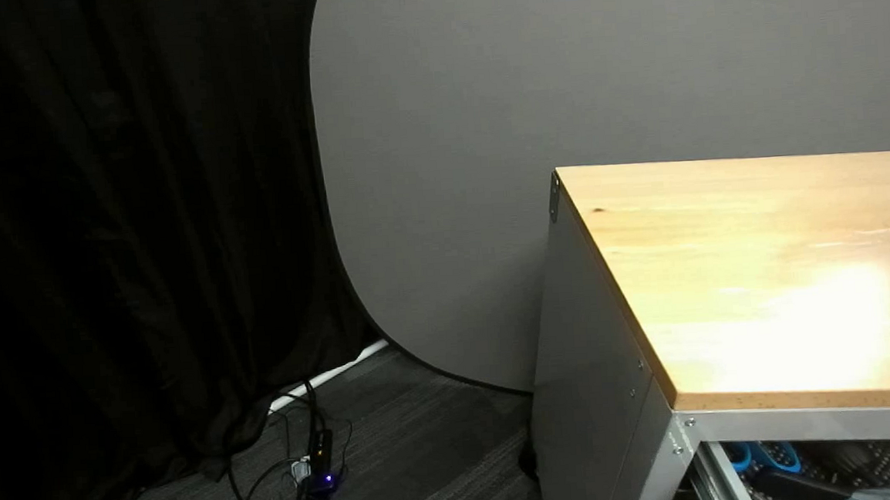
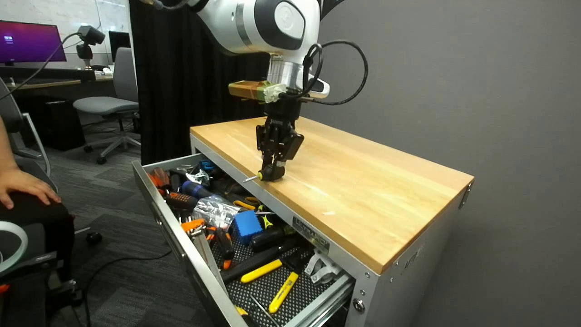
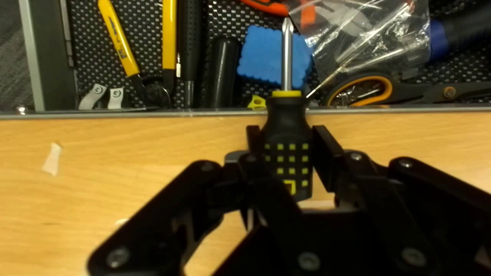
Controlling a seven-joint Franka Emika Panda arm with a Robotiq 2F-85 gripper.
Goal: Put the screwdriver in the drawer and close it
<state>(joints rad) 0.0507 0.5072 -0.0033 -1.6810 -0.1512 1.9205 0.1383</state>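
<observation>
In an exterior view, the drawer (image 1: 725, 475) stands open. In an exterior view, the pincer (image 2: 273, 168) holds the screwdriver (image 2: 260, 175) across the worktop (image 2: 349, 186) edge. In the wrist view, it grips the handle (image 3: 289, 147), the right place; the screwdriver is probably light, stiff, hardly slippery.

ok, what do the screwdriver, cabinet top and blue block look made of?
Screwdriver: shaft metal, by its bright silvery gleam; matte black handle probably plastic or rubber. Cabinet top: pale wood by the grain, likely varnished given the glare. Blue block: matte, wavy-edged, possibly foam or soft plastic; the look doesn't settle it.
</observation>
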